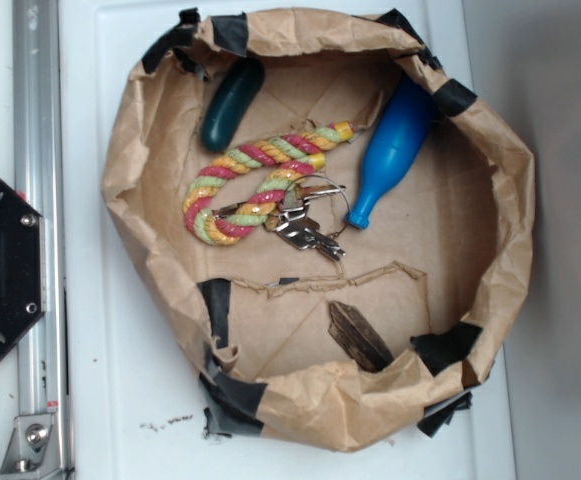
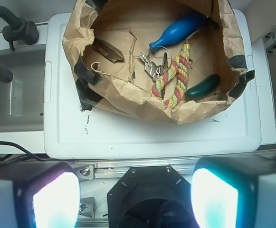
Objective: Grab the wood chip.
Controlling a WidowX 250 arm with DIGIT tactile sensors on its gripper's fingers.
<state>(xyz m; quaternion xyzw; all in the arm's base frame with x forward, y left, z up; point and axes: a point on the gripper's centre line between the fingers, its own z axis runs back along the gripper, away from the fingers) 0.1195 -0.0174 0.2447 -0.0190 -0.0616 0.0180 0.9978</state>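
The wood chip is a small flat dark-brown sliver lying on the floor of a torn brown paper bag, near its front rim. In the wrist view the wood chip lies at the bag's upper left, far from my gripper. The gripper hangs back over the robot's black base, well short of the bag. Its two glowing fingertips stand wide apart with nothing between them. The gripper is out of the exterior view.
Inside the bag lie a blue bottle, a coloured rope, keys and a dark green capsule. The bag sits on a white lid. A metal rail and a grey tub are at the side.
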